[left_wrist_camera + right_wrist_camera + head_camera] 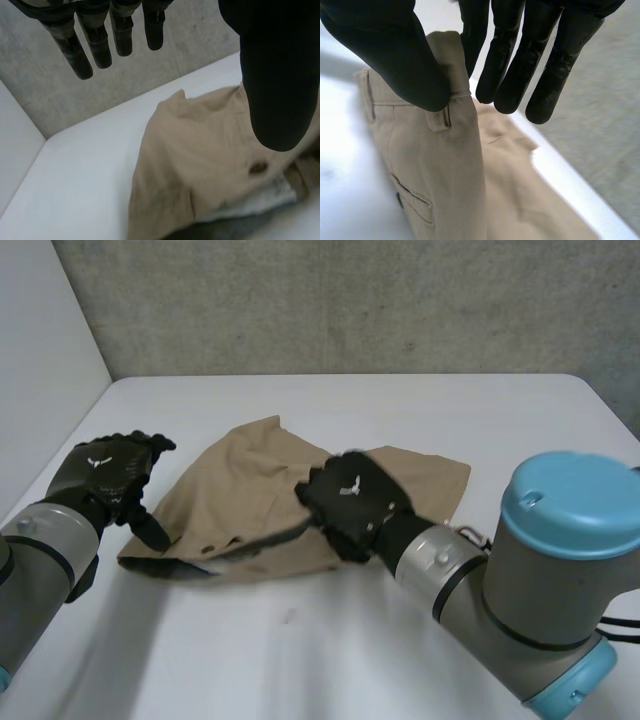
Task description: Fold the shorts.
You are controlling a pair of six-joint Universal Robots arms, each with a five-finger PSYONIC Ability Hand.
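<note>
Currently I have the right robot hand (pixel 350 502) over the middle of the shorts (pixel 250 490). It pinches the waistband (pixel 447 55) between thumb and fingers (pixel 505 60), beside a belt loop (pixel 439 120). The shorts lie spread on the counter (pixel 420 410), long axis running from the left robot hand (pixel 112 472) toward the far right side. The left robot hand hovers at the shorts' left edge, fingers straight, gripping nothing, and is nearer to that edge. I read no brand or label. Each robot hand's back bears a small white emblem (pixel 350 486), no legible text.
</note>
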